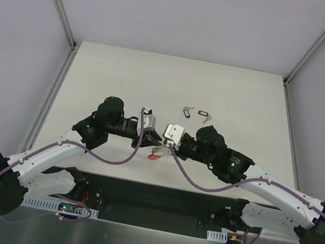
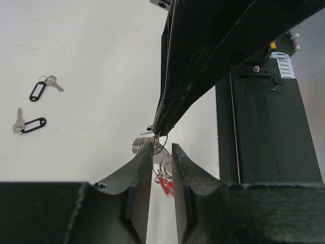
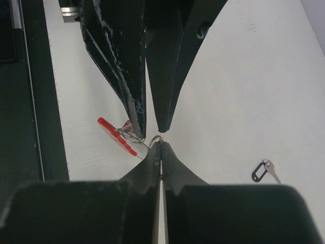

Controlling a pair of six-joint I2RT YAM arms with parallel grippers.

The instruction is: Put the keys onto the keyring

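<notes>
My right gripper (image 3: 161, 145) is shut on a thin silver loop of the keyring (image 2: 142, 144), right beside its grey coiled part. The red piece (image 3: 117, 136) hangs from that loop below the tips, with small silver rings beside it. My left gripper (image 2: 162, 150) faces the right one tip to tip, its jaws a little apart around those rings, and one finger (image 2: 144, 157) touches the coil. Two black-tagged keys (image 2: 43, 87) (image 2: 28, 124) lie loose on the table farther back, also in the top view (image 1: 186, 111) (image 1: 204, 114). In the top view the grippers meet mid-table, left (image 1: 153, 134) and right (image 1: 166, 138).
The black base plate (image 2: 264, 152) runs along the near table edge just in front of the grippers. Purple cables (image 1: 113, 160) loop from both arms. Grey enclosure walls (image 1: 56, 12) stand at the left, right and back.
</notes>
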